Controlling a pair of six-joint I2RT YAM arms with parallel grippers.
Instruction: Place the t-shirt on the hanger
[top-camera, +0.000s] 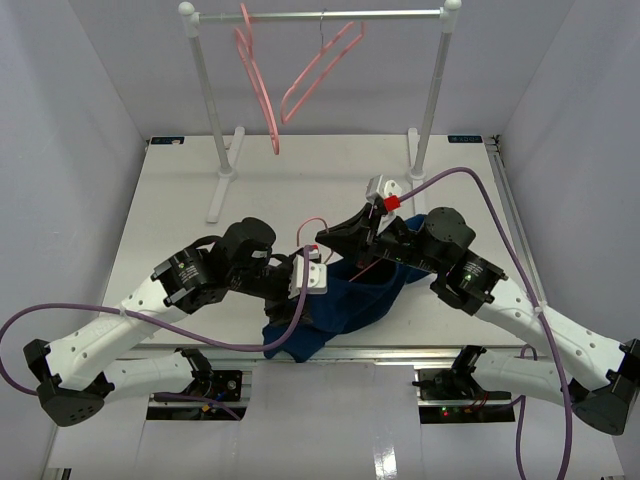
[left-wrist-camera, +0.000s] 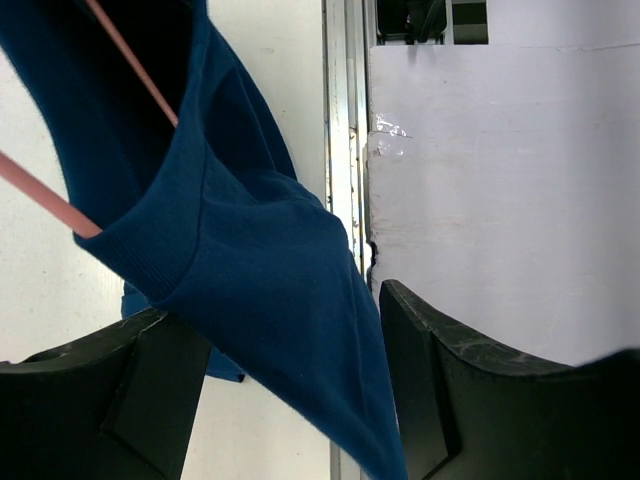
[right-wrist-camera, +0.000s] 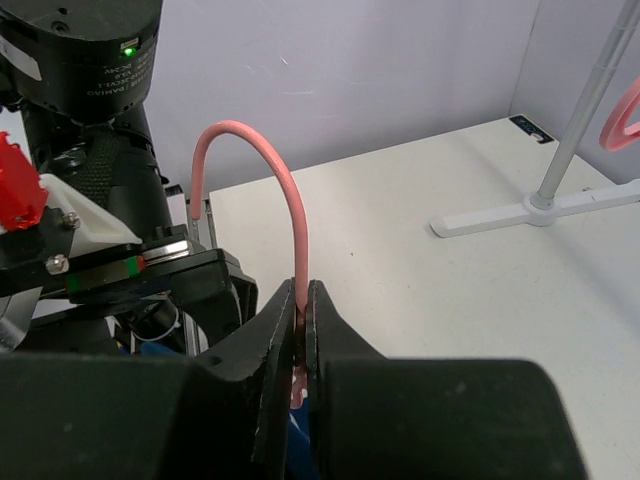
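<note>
**Navy t-shirt slung low at the table's near edge, hanger clamped at its neck**

Nearest: the t-shirt (top-camera: 350, 300) sags crumpled between the two arms at the near edge of the table (top-camera: 180, 200). The left gripper (left-wrist-camera: 275, 305) has its jaws wide apart with a fold of cloth running between them, and no pinch is visible. Two pink rods of the hanger (right-wrist-camera: 299, 255) enter the shirt's ribbed opening. The right gripper (right-wrist-camera: 303, 300) is pressed tight on the hanger just below the hook. Likely handling: the cloth is light and limp and prone to slide off the thin, smooth wire, so the doubled ribbed edge is the best hold. The hanger is stiff but slender and may twist in the clamp. Far: the rail (top-camera: 320, 15) with two spare hangers (top-camera: 258, 80).
</note>
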